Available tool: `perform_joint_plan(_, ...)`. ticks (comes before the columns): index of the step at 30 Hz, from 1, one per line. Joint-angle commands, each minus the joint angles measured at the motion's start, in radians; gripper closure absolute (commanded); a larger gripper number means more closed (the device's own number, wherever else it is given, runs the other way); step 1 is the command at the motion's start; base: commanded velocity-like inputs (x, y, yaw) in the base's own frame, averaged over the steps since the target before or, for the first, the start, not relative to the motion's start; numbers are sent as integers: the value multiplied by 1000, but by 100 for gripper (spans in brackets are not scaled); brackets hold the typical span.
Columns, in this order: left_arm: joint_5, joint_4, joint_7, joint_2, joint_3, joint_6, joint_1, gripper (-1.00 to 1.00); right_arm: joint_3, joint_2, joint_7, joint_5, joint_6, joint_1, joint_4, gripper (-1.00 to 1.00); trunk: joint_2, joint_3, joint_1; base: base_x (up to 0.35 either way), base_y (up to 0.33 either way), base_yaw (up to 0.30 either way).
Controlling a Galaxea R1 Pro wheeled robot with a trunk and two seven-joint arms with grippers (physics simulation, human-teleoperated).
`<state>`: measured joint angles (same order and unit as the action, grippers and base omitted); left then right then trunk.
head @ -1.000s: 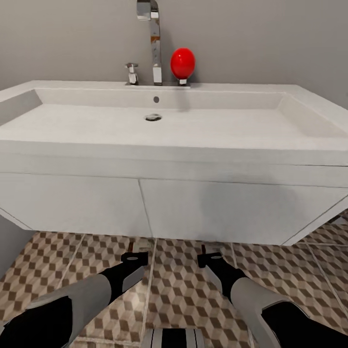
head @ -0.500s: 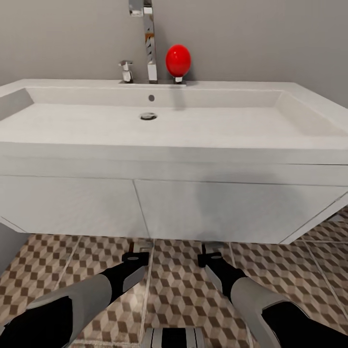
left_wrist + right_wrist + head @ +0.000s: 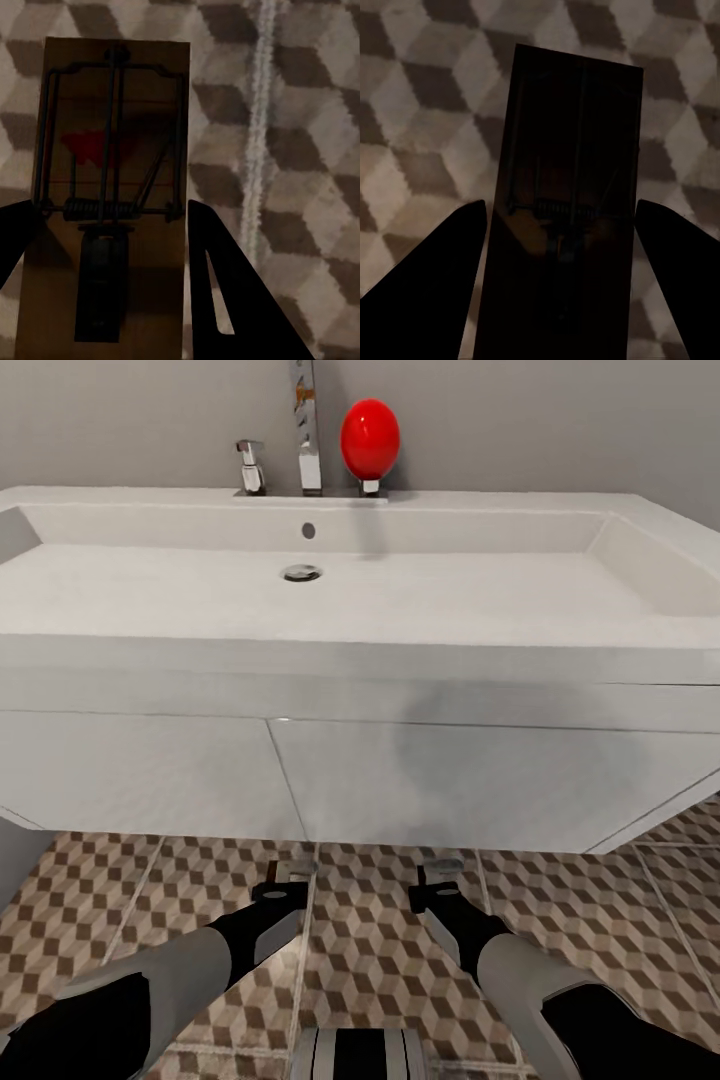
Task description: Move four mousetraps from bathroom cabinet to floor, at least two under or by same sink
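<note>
Under the front edge of the long white rectangular wall-hung sink (image 3: 360,660), both arms reached low over the cube-patterned brown, beige and cream tiled bathroom floor (image 3: 380,960). In the head view the left end effector (image 3: 283,882) sat at about 6 o'clock from the basin's drain and the right end effector (image 3: 432,880) at about 5 o'clock, each just short of the vanity's lower edge.

The left wrist view showed a small flat brown wooden mousetrap with a wire spring and a red patch (image 3: 112,187) lying between the two dark fingers (image 3: 217,285); that end effector was clenched on it, the finger edges meeting the board's sides. The right wrist view showed a second, darker mousetrap board (image 3: 566,202) between its fingers (image 3: 435,277). A sliver of floor seemed to show on either side, so I could not tell whether that end effector was gripping it or had let go.

The step in hand looked like setting both traps down beneath the sink. To do it well, each board should go down flat until it met the tile before the fingers spread, so neither dropped, tipped or skidded. Both should land under the basin, and each arm should then lift straight off without dragging its trap.
</note>
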<state>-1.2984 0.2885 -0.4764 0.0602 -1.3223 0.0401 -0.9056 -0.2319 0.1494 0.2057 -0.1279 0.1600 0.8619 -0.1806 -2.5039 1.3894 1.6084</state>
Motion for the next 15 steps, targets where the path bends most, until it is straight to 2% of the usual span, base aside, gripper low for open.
perform_joint_plan(1,2,2,-7,0,-6,6,-1,100,-9,0,6,-10,6,0,-2,100,-1,5,0,0,0,0)
perform_joint_plan(7,2,1,-7,-1,-6,6,-1,100,-9,0,6,-10,6,0,-2,100,-2,28,3,0,0,0)
perform_joint_plan(15,2,1,-7,-2,-8,6,-1,100,-9,-1,6,-10,6,0,-2,100,-2,28,3,0,0,0)
